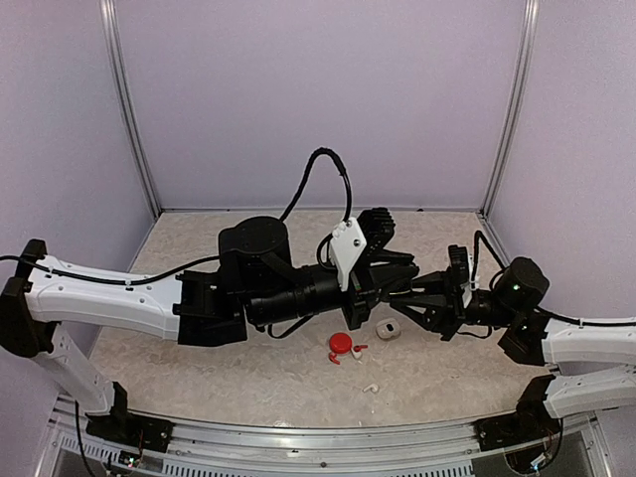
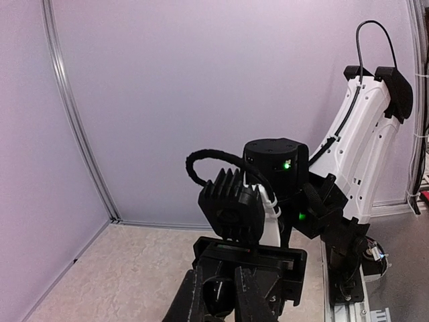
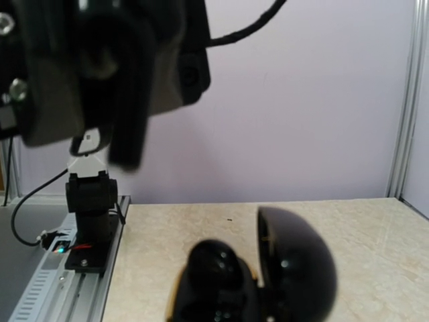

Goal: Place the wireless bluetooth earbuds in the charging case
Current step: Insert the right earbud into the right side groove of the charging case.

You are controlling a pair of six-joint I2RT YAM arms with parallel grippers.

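Observation:
My left gripper (image 1: 383, 283) (image 2: 222, 298) is held in the air at mid-table, its jaws narrowly apart and shut on a small round black earbud (image 2: 221, 290). It faces my right gripper (image 1: 412, 295) (image 3: 221, 305), which holds a black charging case (image 3: 298, 268) with its lid swung open to the right. A rounded black lump (image 3: 214, 265) sits on the case's base; I cannot tell what it is. In the right wrist view the left gripper hangs blurred at the upper left, apart from the case. The two grippers nearly meet in the top view.
On the table below the grippers lie a red case (image 1: 341, 344) with a red earbud (image 1: 356, 350) beside it, a white case (image 1: 386, 330), and a white earbud (image 1: 371, 388) near the front edge. Lilac walls close in the sides and back.

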